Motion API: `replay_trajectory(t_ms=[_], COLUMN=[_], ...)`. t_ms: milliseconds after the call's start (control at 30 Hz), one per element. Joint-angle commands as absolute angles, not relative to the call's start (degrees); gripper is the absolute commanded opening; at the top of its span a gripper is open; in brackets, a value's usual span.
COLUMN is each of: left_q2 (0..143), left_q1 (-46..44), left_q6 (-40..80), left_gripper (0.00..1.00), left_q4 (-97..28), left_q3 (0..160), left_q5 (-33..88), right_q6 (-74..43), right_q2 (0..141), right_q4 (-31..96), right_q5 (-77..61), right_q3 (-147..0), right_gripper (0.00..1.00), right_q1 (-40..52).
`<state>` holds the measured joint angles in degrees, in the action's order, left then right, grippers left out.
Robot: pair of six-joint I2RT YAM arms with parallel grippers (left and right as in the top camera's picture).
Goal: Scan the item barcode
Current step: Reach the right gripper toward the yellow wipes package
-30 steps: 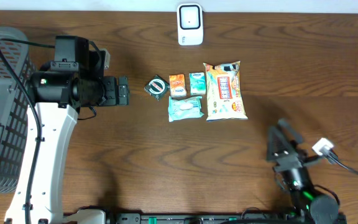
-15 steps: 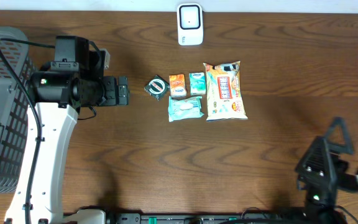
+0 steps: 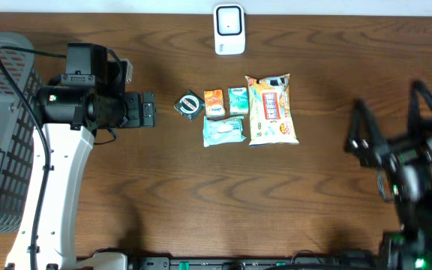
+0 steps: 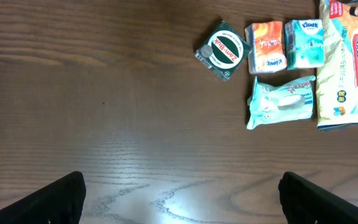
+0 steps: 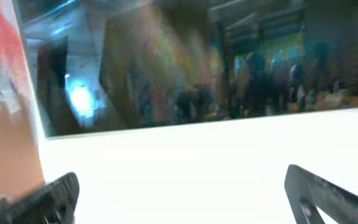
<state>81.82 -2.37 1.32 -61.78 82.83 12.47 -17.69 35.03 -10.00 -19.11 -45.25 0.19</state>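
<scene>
Snack bag [image 3: 271,109] well L of R hand [image 3: 390,112].

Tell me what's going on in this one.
Nothing is held yet. Both grippers are open and empty: the left gripper hovers near the Zam-Buk tin, the right gripper is off to the right, blurred. Tissue packs, wet wipes and a snack bag lie untouched near the white scanner.
</scene>
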Motion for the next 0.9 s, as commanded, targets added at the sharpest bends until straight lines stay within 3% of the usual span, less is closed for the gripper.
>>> replay_trajectory(t_ms=[0,467,867], left_q2=[82.0,82.0,82.0], left_q1=[-2.55,-2.55,-2.55], left_q6=[1.34,1.34,1.34], left_gripper=[0.98,0.98,0.98], left_q4=[-62.11,-62.11,-62.11], left_q3=[82.56,82.56,82.56], left_q5=[11.92,11.92,11.92], right_q6=[-11.07,-5.69,-5.72], right_q2=[42.85,70.67,77.54], right_q4=[-2.44,37.91,46.37], right_q5=[-26.17,-24.34,-24.58], right_q3=[-52.66,-83.44,-83.77], right_gripper=[0.99,0.99,0.99], right_q1=[0.51,3.11,3.75])
